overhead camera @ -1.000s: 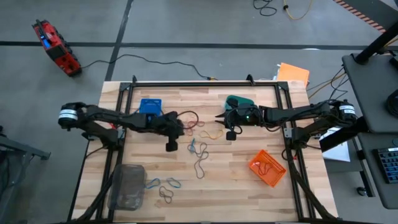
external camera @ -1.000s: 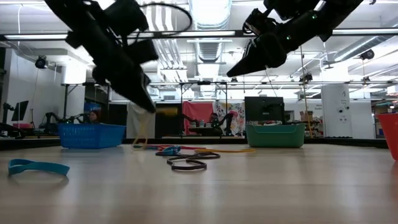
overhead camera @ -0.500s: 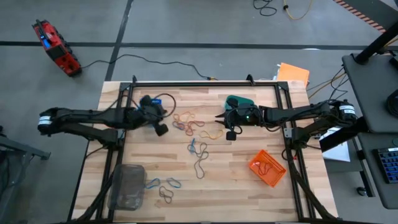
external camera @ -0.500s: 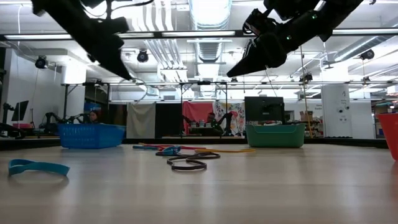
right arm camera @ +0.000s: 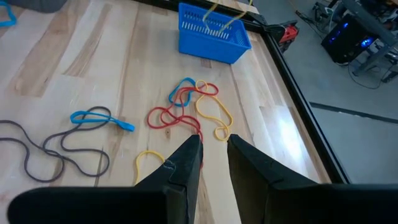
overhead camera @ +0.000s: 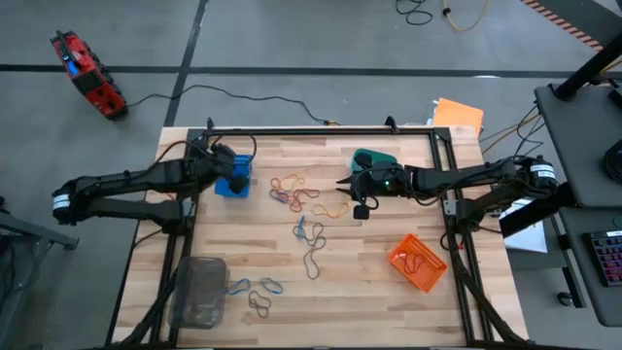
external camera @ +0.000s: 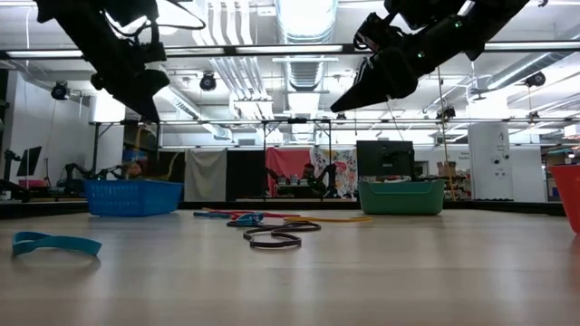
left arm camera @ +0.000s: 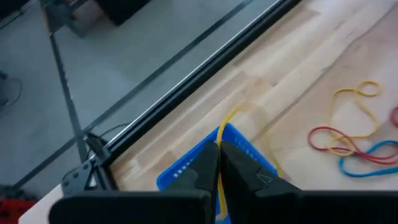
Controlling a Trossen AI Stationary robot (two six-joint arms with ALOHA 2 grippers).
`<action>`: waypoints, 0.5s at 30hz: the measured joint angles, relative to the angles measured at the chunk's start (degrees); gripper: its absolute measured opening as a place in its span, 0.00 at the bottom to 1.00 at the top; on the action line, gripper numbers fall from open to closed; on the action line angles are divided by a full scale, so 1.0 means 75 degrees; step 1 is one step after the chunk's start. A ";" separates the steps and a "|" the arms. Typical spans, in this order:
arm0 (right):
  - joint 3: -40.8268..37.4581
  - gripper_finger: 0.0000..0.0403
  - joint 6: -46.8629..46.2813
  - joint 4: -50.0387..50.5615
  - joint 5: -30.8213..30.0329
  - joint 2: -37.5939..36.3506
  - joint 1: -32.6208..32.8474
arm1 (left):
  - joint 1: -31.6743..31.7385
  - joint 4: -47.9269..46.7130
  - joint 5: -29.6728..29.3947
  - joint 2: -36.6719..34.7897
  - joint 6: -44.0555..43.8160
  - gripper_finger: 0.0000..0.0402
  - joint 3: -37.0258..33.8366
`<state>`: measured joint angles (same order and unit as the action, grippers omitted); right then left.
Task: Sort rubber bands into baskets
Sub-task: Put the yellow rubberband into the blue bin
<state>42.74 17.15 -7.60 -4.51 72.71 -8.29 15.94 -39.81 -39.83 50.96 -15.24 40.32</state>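
Observation:
My left gripper (overhead camera: 236, 167) hovers above the blue basket (overhead camera: 233, 185) at the table's far left, shut on a yellow rubber band (left arm camera: 233, 116). My right gripper (right arm camera: 214, 155) hangs over the table's middle right, in front of the teal basket (overhead camera: 374, 158). It is open, with nothing between its fingers. Loose rubber bands lie flat on the wood: a red, blue and yellow tangle (overhead camera: 296, 192), a yellow one (overhead camera: 335, 207), and blue and dark loops (overhead camera: 311, 243). My left gripper pinches one strand of the yellow band (left arm camera: 219, 182) between its two fingers. The fingers slant down from the table's left side. The rest of the band loops out past the fingertips and hangs slack over the blue basket (right arm camera: 214, 15), clear of the table.
The orange basket (overhead camera: 418, 262) at the near right holds a band. The clear-grey basket (overhead camera: 197, 292) sits at the near left, with blue (overhead camera: 255, 286) and dark (overhead camera: 259, 304) bands beside it. A metal frame (overhead camera: 321, 130) borders the table.
My left gripper has risen and gone from the table's middle toward the far left, turning as it went. It now hangs over the blue basket. It has stayed shut on the yellow band, which has been lifted off the table and carried along.

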 joint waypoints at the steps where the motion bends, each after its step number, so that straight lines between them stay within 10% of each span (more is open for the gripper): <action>1: 0.0000 0.18 0.0000 0.0001 0.0000 0.0000 0.0000 | 0.0071 -0.0036 -0.0006 0.0016 -0.0031 0.00 -0.0005; 15: 0.0000 0.18 -0.0026 0.0006 0.0000 0.0000 0.0000 | 0.0441 -0.0430 0.0432 0.0434 -0.0487 0.00 -0.0047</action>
<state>42.74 16.95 -7.55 -4.51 72.71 -8.29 19.25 -43.04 -36.59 54.22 -18.89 39.97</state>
